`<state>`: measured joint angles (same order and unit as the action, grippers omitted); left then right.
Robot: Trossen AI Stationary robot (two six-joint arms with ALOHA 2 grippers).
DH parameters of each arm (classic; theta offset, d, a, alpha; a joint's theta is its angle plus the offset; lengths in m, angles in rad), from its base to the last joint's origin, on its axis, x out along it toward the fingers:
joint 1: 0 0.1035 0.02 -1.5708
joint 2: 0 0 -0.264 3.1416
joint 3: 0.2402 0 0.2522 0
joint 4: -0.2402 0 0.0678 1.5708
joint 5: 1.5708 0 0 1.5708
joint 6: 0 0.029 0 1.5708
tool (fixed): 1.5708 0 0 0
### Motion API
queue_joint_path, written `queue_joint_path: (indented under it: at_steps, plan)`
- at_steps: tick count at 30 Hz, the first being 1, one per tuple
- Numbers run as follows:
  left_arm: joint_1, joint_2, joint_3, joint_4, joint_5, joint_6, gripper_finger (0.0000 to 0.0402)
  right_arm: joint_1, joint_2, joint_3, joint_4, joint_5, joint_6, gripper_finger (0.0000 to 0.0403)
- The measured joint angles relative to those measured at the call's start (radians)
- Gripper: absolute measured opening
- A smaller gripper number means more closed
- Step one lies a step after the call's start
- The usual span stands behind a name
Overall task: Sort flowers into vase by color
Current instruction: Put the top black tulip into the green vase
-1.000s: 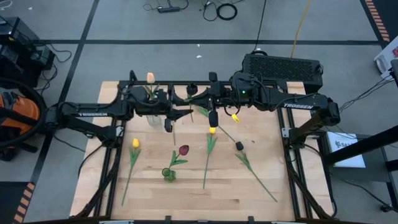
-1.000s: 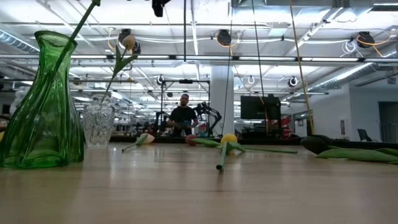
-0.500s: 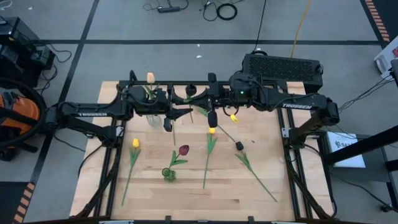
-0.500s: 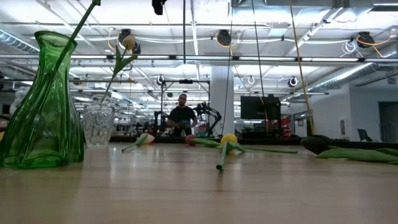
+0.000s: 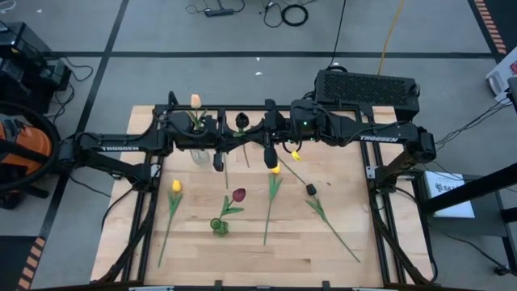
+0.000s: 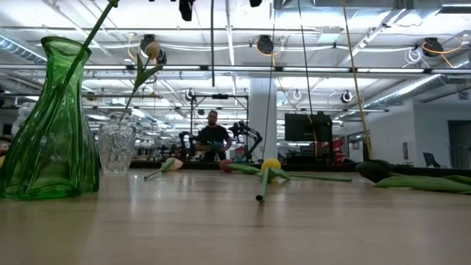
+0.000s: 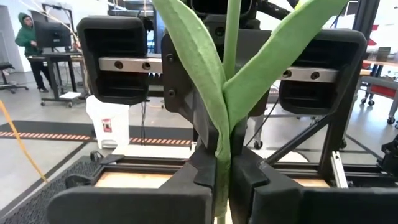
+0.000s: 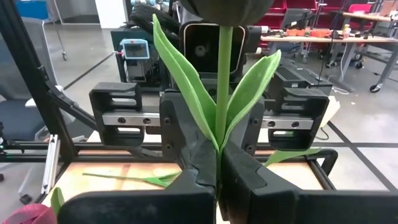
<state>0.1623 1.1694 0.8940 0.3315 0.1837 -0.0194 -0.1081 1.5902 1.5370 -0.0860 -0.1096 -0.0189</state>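
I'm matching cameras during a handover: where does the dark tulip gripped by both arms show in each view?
High view: dark tulip, head near the table's far edge, between the arms.
Low view: only its stem, hanging at top centre.
Left wrist view: stem and leaves rising from shut jaws.
Right wrist view: the same, dark head at top.
Shared landmark: the wooden table.

Dark arms (image 5: pixel 121 147) (white TROSSEN lettering).
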Motion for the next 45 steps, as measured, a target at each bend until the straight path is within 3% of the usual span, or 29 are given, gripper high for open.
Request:
queue_joint_path:
  at_steps: [7, 18, 23, 30, 36, 40, 45]
  plan:
    - [0.0, 0.0, 0.0, -0.004, 0.0, 0.0, 0.0016, 0.0, 0.0, 0.0, 0.001, 0.007, 0.044, 0.0017]
    - [0.01, -0.01, 0.0, -0.019, -0.005, 0.027, 0.0014, -0.003, -0.011, 0.001, -0.007, 0.009, 0.054, 0.0106]
    - [0.039, -0.086, 0.0, -0.038, -0.006, 0.034, 0.0013, -0.015, -0.064, 0.002, -0.067, 0.013, 0.036, 0.014]
    - [0.068, -0.236, -0.001, -0.188, -0.008, 0.035, 0.0013, -0.037, -0.13, 0.003, -0.304, 0.038, 0.171, 0.0159]
    - [0.067, -0.307, -0.001, -0.254, -0.008, 0.035, 0.0013, -0.033, -0.127, -0.005, -0.702, 0.299, 0.413, 0.0146]
    - [0.068, -0.331, -0.001, -0.286, -0.008, 0.056, 0.0013, -0.013, -0.124, -0.113, -0.783, 0.354, 0.561, 0.0132]
    - [0.067, -0.357, -0.001, -0.347, -0.008, 0.06, 0.0013, 0.074, -0.174, -0.381, -0.529, 0.339, 0.703, 0.0118]
